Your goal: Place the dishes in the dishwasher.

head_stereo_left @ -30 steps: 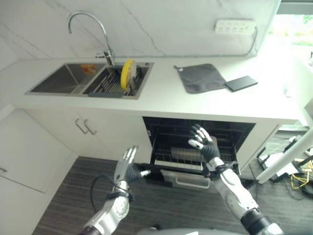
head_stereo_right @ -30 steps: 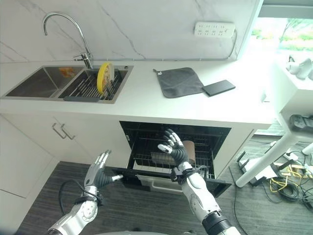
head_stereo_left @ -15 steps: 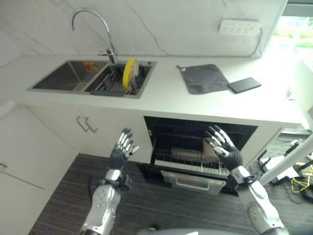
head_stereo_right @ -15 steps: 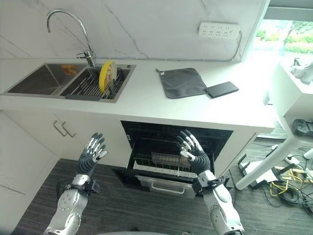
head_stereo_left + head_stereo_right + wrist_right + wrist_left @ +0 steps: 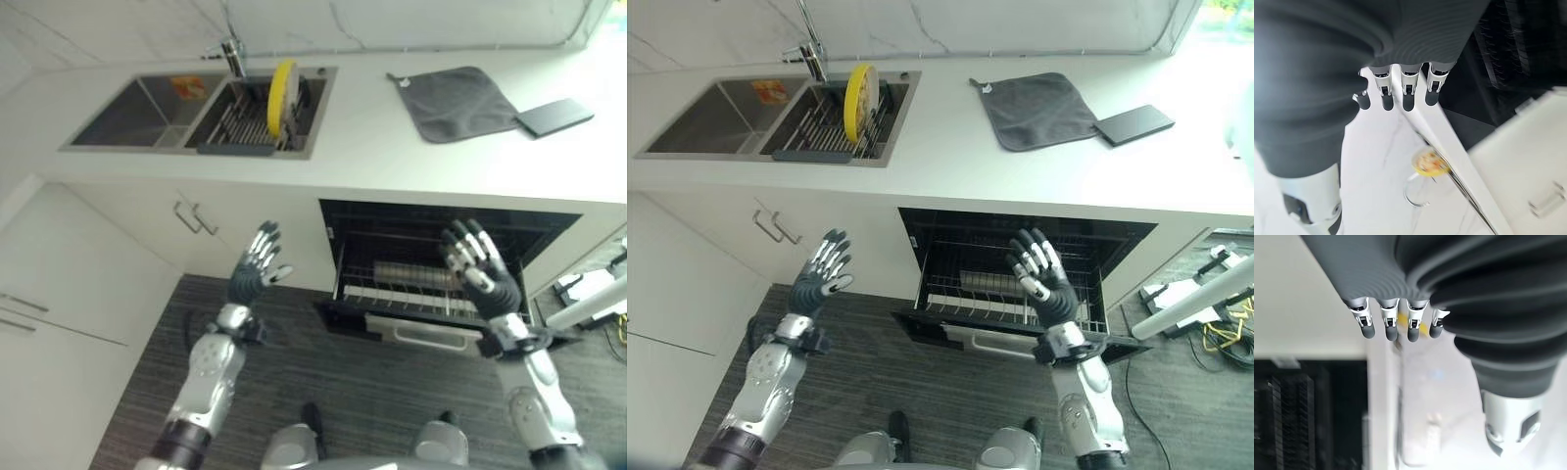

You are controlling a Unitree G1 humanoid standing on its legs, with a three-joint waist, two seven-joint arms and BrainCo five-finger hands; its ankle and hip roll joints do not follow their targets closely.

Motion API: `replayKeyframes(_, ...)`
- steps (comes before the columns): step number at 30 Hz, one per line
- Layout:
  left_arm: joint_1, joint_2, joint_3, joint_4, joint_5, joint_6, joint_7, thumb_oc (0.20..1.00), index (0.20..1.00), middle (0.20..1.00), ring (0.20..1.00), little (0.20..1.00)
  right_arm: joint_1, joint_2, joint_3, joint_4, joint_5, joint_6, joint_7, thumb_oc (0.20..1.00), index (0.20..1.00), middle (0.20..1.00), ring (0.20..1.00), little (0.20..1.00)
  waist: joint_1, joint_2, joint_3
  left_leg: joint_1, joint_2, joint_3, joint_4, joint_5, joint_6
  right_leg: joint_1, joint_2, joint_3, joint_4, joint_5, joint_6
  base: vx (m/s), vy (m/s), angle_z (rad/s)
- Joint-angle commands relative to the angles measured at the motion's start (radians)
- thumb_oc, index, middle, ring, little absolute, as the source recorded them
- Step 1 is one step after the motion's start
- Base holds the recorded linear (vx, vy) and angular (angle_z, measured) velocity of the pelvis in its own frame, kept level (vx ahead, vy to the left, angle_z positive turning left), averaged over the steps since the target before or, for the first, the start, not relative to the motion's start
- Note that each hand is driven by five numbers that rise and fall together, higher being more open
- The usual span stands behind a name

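A yellow plate [image 5: 283, 84] stands on edge in the dark rack of the right sink basin [image 5: 240, 127]. Below the counter the dishwasher [image 5: 446, 245] stands open, its wire rack [image 5: 411, 294] pulled partly out with a long grey object [image 5: 409, 273] lying in it. My left hand [image 5: 255, 277] is raised with fingers spread in front of the cabinet doors, left of the dishwasher, holding nothing. In front of the rack my right hand [image 5: 479, 269] is raised, open and empty, fingers straight.
A grey cloth [image 5: 454, 100] and a dark flat tablet [image 5: 554, 116] lie on the white counter [image 5: 372, 157] right of the sink. The left basin [image 5: 147, 108] holds a small orange item. White cabinet doors with handles [image 5: 192, 216] stand left of the dishwasher. Dark wood floor lies below.
The camera has tilted down and come closer to the counter. Both hands stay raised and open; the left one sits a little higher and nearer the cabinet.
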Motion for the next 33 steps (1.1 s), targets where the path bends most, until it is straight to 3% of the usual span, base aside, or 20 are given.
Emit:
replayKeyframes(1,-0.023,0.051,0.049,-0.144,0.059,-0.032,0.007,1.0,1.0,1.0,1.0,1.0,-0.065,-0.035,0.005,-0.058,0.023,-0.042,0.028,1.0,1.0,1.0,1.0,1.0,0.007,0.029,-0.04,0.059,0.01,-0.017,-0.047,-0.042,0.045,0.021,0.138,-0.054,0.198,-0.277,0.065,0.01,0.122,-0.4)
replayKeyframes(5,-0.043,0.043,0.043,-0.142,0.079,-0.032,0.038,1.0,1.0,1.0,1.0,1.0,-0.089,-0.045,0.04,-0.033,0.014,-0.065,0.011,1.0,1.0,1.0,1.0,1.0,0.014,0.018,-0.043,0.054,-0.041,-0.014,-0.063,-0.045,0.047,0.009,0.23,-0.101,0.176,-0.29,0.035,0.03,0.077,-0.02)
replayKeyframes(8,-0.062,0.024,0.023,-0.119,0.098,-0.038,0.052,1.0,1.0,1.0,1.0,1.0,-0.105,-0.045,0.052,-0.006,0.017,-0.083,0.001,1.0,1.0,1.0,1.0,1.0,0.005,0.007,-0.04,0.033,-0.07,-0.058,-0.028,-0.052,0.045,0.031,0.303,-0.047,0.11,-0.336,-0.01,0.06,-0.083,-0.2)
replayKeyframes(13,-0.033,-0.002,0.013,-0.108,0.088,-0.077,0.055,1.0,1.0,1.0,1.0,1.0,-0.107,-0.067,0.049,-0.012,-0.012,-0.082,0.002,1.0,1.0,1.0,1.0,1.0,0.005,-0.024,-0.04,-0.012,-0.099,-0.049,0.162,-0.125,0.034,0.074,0.307,-0.034,0.028,-0.34,-0.046,0.06,-0.077,0.09)
replayKeyframes(14,-0.022,-0.006,0.009,-0.109,0.089,-0.077,0.047,1.0,1.0,1.0,1.0,1.0,-0.11,-0.083,0.041,-0.009,-0.009,-0.078,-0.024,1.0,1.0,1.0,1.0,1.0,0.015,-0.037,-0.028,-0.082,-0.092,-0.073,0.296,-0.113,0.011,0.102,0.306,-0.019,0.006,-0.336,-0.061,0.1,-0.033,-0.1)
replayKeyframes(17,-0.013,-0.008,0.01,-0.106,0.091,-0.072,0.036,1.0,1.0,1.0,1.0,1.0,-0.125,-0.081,0.036,0.014,0.001,-0.09,-0.042,1.0,1.0,1.0,1.0,1.0,0.026,-0.033,-0.02,-0.124,-0.088,-0.113,0.298,-0.085,0.003,0.106,0.312,0.018,0.004,-0.33,-0.062,0.13,0.094,-0.36)
replayKeyframes(18,-0.004,-0.011,0.017,-0.11,0.088,-0.066,0.041,1.0,1.0,1.0,1.0,1.0,-0.129,-0.069,0.043,0.02,-0.028,-0.098,-0.044,1.0,1.0,1.0,1.0,1.0,0.027,-0.02,-0.02,-0.127,-0.042,-0.12,0.212,-0.027,-0.013,0.117,0.321,0.046,-0.013,-0.334,-0.055,0.14,0.179,-0.71)
replayKeyframes(19,-0.002,-0.011,0.018,-0.111,0.086,-0.065,0.043,1.0,1.0,1.0,1.0,1.0,-0.129,-0.067,0.045,0.021,-0.035,-0.1,-0.044,1.0,1.0,1.0,1.0,1.0,0.027,-0.016,-0.02,-0.128,-0.027,-0.119,0.189,-0.003,-0.022,0.122,0.324,0.053,-0.019,-0.336,-0.054,0.2,0.261,-0.58)
replayKeyframes(23,-0.011,-0.018,0.026,-0.088,0.026,-0.06,0.045,1.0,1.0,1.0,1.0,1.0,-0.128,-0.072,0.056,0.03,-0.069,-0.118,-0.06,1.0,1.0,1.0,1.0,1.0,0.022,0.011,-0.02,-0.152,0.12,-0.149,0.028,0.175,-0.083,0.157,0.323,0.096,-0.022,-0.37,-0.05,0.2,0.295,-0.58)
replayKeyframes(24,-0.013,-0.019,0.03,-0.079,0.019,-0.063,0.035,1.0,1.0,1.0,1.0,1.0,-0.125,-0.075,0.054,0.029,-0.07,-0.123,-0.066,1.0,1.0,1.0,1.0,1.0,0.019,0.011,-0.022,-0.152,0.14,-0.155,0.017,0.189,-0.087,0.154,0.316,0.102,-0.008,-0.377,-0.049,0.24,0.425,-0.59)
replayKeyframes(27,-0.012,-0.017,0.05,-0.07,0.004,-0.077,0.009,1.0,1.0,1.0,1.0,1.0,-0.109,-0.096,0.026,0.024,-0.054,-0.12,-0.057,1.0,1.0,1.0,1.0,1.0,-0.001,0.019,-0.028,-0.137,0.184,-0.209,0.015,0.191,-0.091,0.124,0.28,0.145,0.08,-0.417,-0.036,0.21,0.489,-0.79)
replayKeyframes(31,-0.027,-0.01,0.035,-0.063,0.016,-0.074,-0.03,1.0,1.0,1.0,1.0,1.0,-0.092,-0.088,-0.008,0.036,-0.029,-0.128,-0.068,1.0,1.0,1.0,1.0,1.0,-0.014,0.035,-0.045,-0.099,0.156,-0.175,-0.006,0.118,-0.078,0.127,0.231,0.136,0.125,-0.432,-0.01,0.17,0.381,-0.56)
replayKeyframes(33,-0.047,-0.007,0.018,-0.067,0.04,-0.067,-0.037,1.0,1.0,1.0,1.0,1.0,-0.085,-0.073,-0.018,0.03,-0.018,-0.15,-0.085,1.0,1.0,1.0,1.0,1.0,-0.013,0.037,-0.055,-0.077,0.119,-0.188,-0.014,0.088,-0.064,0.121,0.202,0.131,0.136,-0.422,0.011,0.13,0.325,-0.24)
